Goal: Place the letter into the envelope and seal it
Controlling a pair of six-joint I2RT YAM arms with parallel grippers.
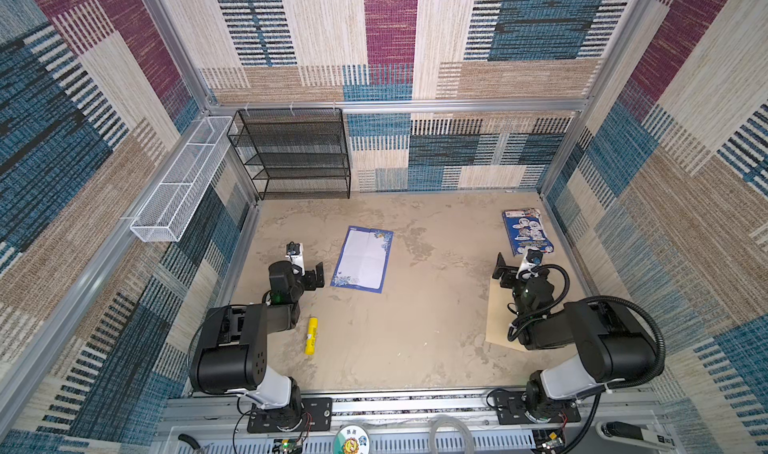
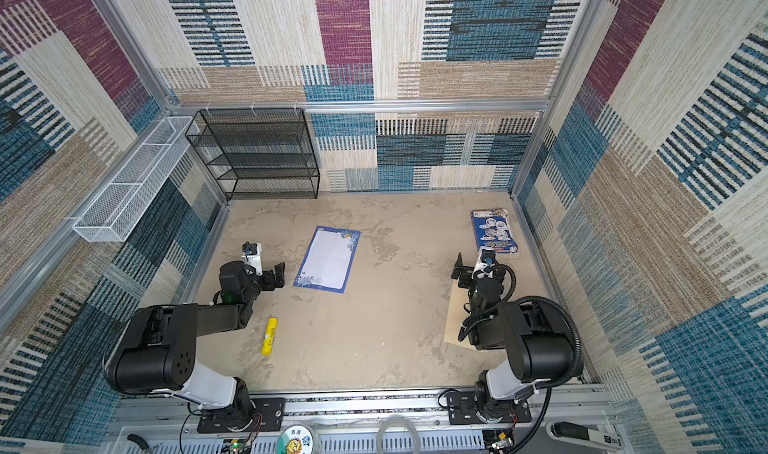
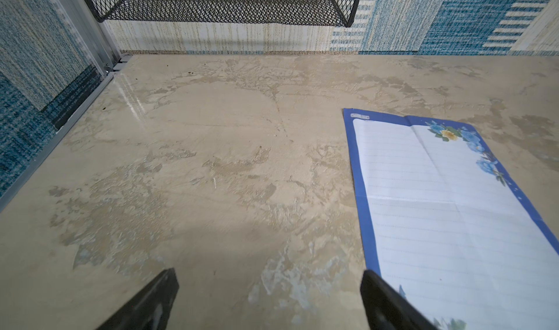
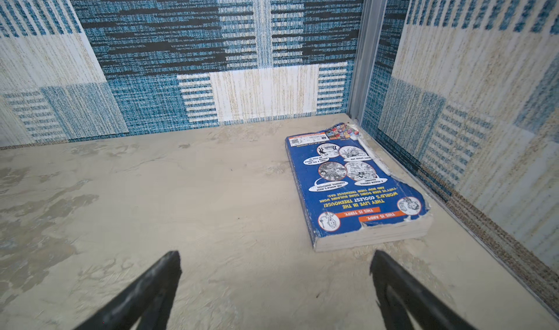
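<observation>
The letter (image 1: 363,260) (image 2: 328,259) lies flat and unfolded in the middle of the floor, printed side up, white with a blue floral border and fold creases. My left gripper (image 1: 302,269) (image 2: 266,271) hovers just left of it, open and empty; in the left wrist view the letter (image 3: 438,207) starts beside one finger of the left gripper (image 3: 268,273). The tan envelope (image 1: 496,319) (image 2: 455,319) lies flat at the right, mostly hidden under my right arm. My right gripper (image 1: 519,267) (image 2: 478,267) (image 4: 276,254) stands open and empty beyond the envelope's far end.
A thick blue book (image 1: 527,231) (image 2: 494,231) (image 4: 357,189) lies in the far right corner, just ahead of the right gripper. A yellow glue stick (image 1: 311,335) (image 2: 269,334) lies near the left arm. A black mesh rack (image 1: 295,152) (image 3: 227,2) and a white wire basket (image 1: 183,181) hang on the walls.
</observation>
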